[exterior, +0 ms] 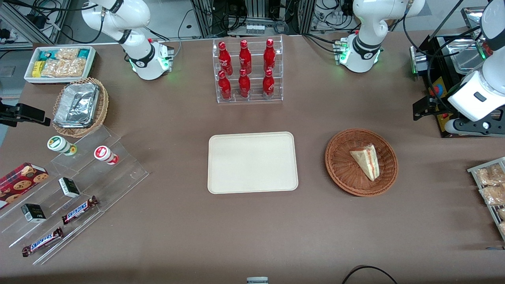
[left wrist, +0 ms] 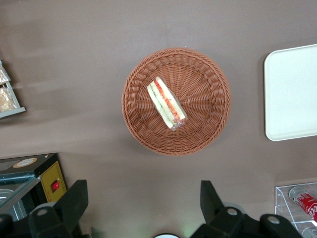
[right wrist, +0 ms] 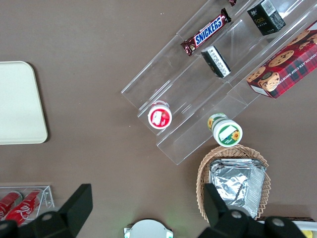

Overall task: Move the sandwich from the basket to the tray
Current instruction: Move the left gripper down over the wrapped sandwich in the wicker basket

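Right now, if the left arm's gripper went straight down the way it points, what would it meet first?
Probably the sandwich in the basket. The open gripper hangs high above the table, its line falling inside the basket, about at the sandwich, though depth is hard to judge.

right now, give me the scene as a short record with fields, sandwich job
sandwich: lying in the basket, untouched
basket: on the table beside the tray, toward the working arm's end
tray: bare, nothing on it
gripper: open, high above the table, about above the basket, holding nothing
bottle rack: farther from the front camera than the tray
task state: pick not yet begun
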Motion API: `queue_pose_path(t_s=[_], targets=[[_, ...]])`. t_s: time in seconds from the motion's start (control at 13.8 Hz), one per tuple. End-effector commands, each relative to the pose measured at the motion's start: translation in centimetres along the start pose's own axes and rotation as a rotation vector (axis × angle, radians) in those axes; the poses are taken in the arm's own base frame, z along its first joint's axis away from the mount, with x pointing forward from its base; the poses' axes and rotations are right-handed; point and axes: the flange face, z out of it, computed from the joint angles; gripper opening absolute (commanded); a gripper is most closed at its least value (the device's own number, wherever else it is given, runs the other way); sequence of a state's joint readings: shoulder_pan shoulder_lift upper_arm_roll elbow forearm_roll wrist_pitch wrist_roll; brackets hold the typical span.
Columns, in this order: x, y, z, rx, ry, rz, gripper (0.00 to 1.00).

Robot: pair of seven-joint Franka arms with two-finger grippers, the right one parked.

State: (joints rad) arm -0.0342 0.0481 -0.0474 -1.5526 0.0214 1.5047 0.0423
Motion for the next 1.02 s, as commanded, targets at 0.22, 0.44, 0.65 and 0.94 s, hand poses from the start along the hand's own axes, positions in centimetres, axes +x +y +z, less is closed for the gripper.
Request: queue_pose_path(t_s=[0.22, 0.44, 0.65, 0.94], targets=[[1.2, 0.2, 2.6, -0.004, -0.045, 0.014, 1.0], [1.5, 0.4, 8.2, 0.004, -0.057, 0.022, 1.0], [1.4, 0.8, 12.7, 0.005, -0.042, 0.018, 1.0], [1.1, 2.0, 17.9, 0.008, -0.008, -0.032, 1.0]])
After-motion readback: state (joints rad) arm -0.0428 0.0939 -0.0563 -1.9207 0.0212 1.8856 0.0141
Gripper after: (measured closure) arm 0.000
